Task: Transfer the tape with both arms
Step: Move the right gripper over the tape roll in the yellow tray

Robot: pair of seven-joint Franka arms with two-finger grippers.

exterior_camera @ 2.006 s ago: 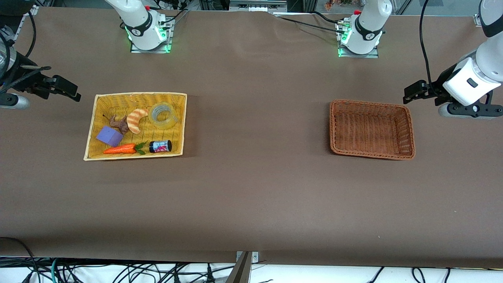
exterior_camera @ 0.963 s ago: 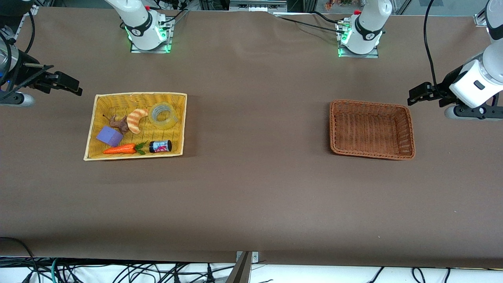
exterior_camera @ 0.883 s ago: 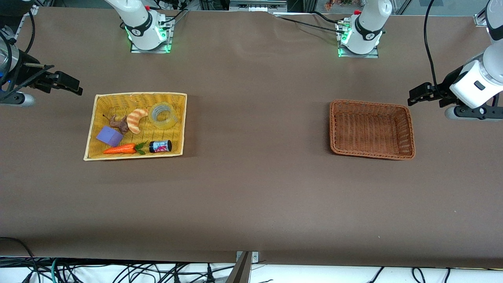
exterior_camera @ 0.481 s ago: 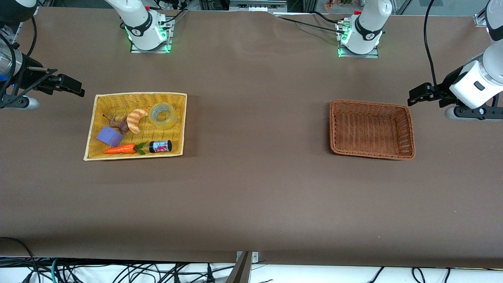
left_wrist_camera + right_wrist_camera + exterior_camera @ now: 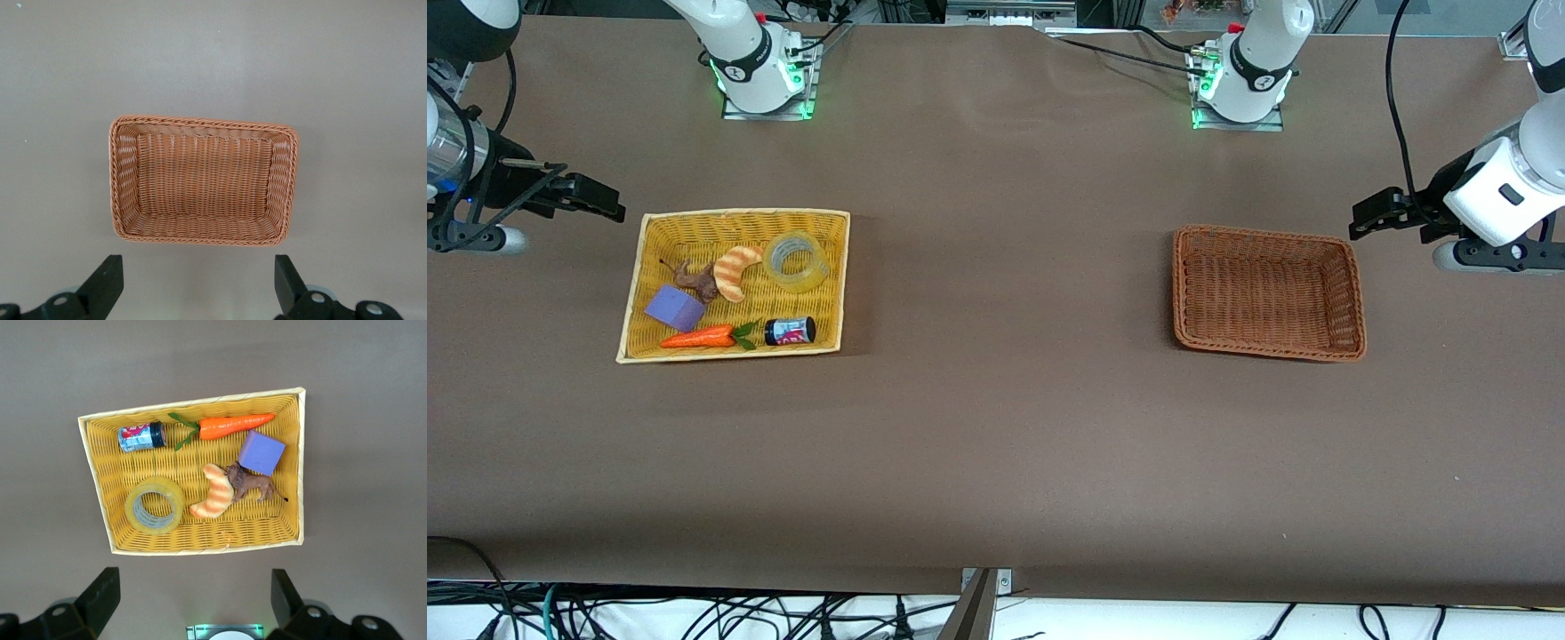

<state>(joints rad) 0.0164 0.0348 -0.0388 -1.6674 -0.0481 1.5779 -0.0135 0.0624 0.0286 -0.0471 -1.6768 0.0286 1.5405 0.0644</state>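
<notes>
The tape (image 5: 799,260) is a yellowish clear roll with a grey core. It lies flat in the yellow basket (image 5: 729,213), in the corner farthest from the front camera and toward the table's middle. It also shows in the right wrist view (image 5: 155,505). My right gripper (image 5: 596,197) is open and empty, up in the air beside the yellow basket at the right arm's end; its fingers (image 5: 100,593) frame the basket (image 5: 200,551). My left gripper (image 5: 1369,213) is open and empty, up in the air beside the brown basket (image 5: 1267,233).
The yellow basket also holds a striped croissant toy (image 5: 735,271), a brown toy animal (image 5: 696,278), a purple block (image 5: 675,308), a carrot (image 5: 698,338) and a small can (image 5: 790,331). The brown basket (image 5: 200,124) has nothing in it.
My right gripper has drifted a little toward the yellow basket. My left gripper shifted slightly two seconds ago and has stayed still since. The tape has not moved.
</notes>
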